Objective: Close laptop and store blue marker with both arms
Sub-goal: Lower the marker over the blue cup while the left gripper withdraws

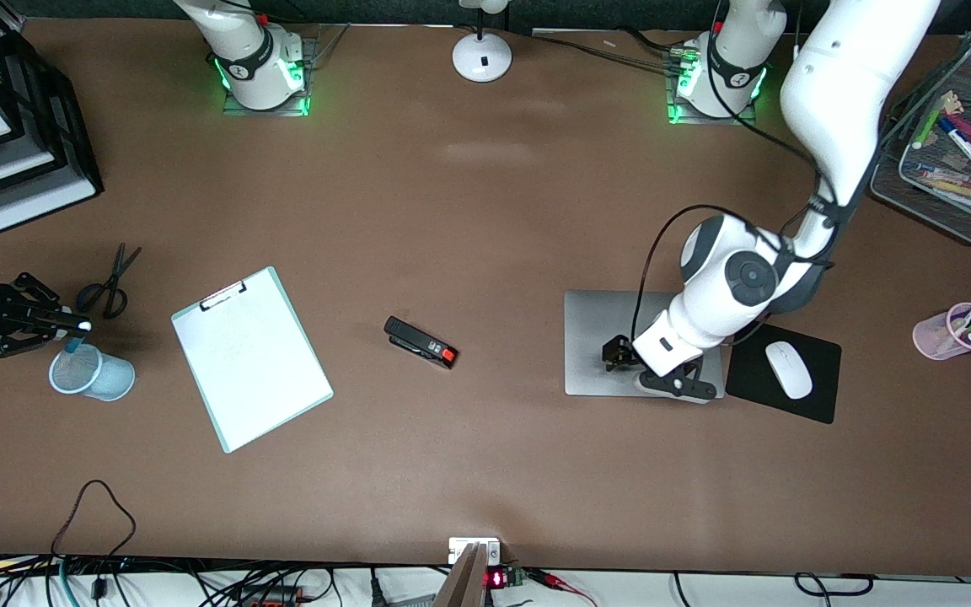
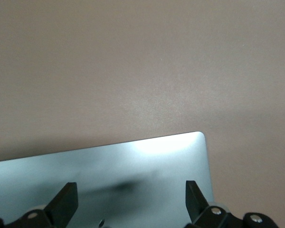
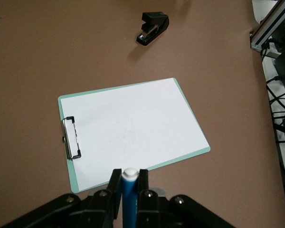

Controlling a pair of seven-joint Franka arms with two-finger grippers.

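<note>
The laptop point(image 1: 599, 333) lies shut and flat, its silver lid up, toward the left arm's end of the table. My left gripper point(image 1: 618, 354) is open just over the lid; in the left wrist view the gripper point(image 2: 130, 202) has a finger on either side of the bare lid point(image 2: 133, 161), near its corner. My right gripper point(image 1: 79, 325) is shut on the blue marker point(image 1: 73, 342), held upright with its white tip up over the rim of a light-blue mesh cup point(image 1: 91, 372). The right wrist view shows the marker point(image 3: 130, 197) between the pads.
Scissors point(image 1: 111, 282) lie beside the right gripper. A clipboard point(image 1: 251, 357) and a black stapler point(image 1: 421, 342) lie mid-table. A black mouse pad point(image 1: 823, 396) with a white mouse adjoins the laptop. A pink pen cup point(image 1: 941, 333) and a mesh tray point(image 1: 915, 181) stand at the left arm's end.
</note>
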